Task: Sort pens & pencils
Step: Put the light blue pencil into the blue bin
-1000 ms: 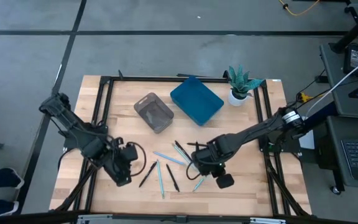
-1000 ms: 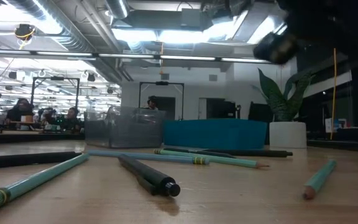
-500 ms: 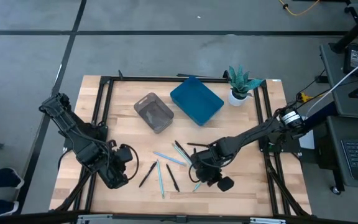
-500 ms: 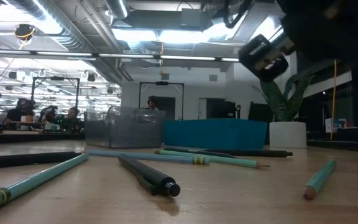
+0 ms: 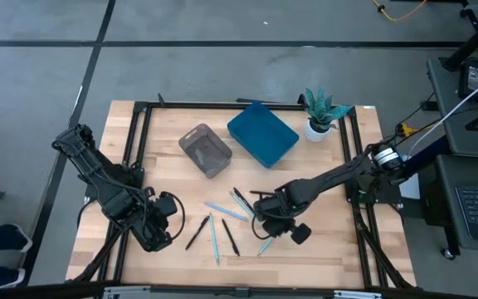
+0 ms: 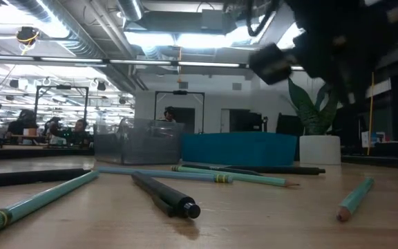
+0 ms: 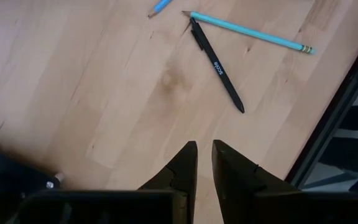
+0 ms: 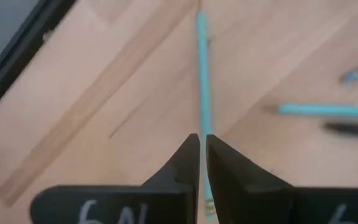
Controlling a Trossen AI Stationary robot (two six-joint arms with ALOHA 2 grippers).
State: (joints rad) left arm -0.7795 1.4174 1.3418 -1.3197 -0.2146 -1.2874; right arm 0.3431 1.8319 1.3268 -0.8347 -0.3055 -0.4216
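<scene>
Overhead, the pens and pencils point(image 5: 222, 223) lie loose across the front middle of the wooden table point(image 5: 164, 178), black and light blue sticks crossing one another. The right gripper point(image 5: 260, 218) hangs low over the right end of that scatter, fingers pressed together; from its wrist camera a blue stick point(image 8: 203, 87) runs straight out from between the fingertips, and whether it is pinched or merely lying beneath them is hard to tell. The left gripper point(image 5: 170, 223) sits near the table's front left, just beside the scatter, fingers a narrow slit apart with nothing between them; ahead of it lie a black pen point(image 7: 216, 66) and a blue pencil point(image 7: 247, 32), tips nearly touching. Behind the sticks stand a clear bin point(image 5: 205, 150) and a blue bin point(image 5: 261, 134), side by side, with a potted plant point(image 5: 319, 113) at the back right corner. At table height, the right arm blocks part of the plant.
</scene>
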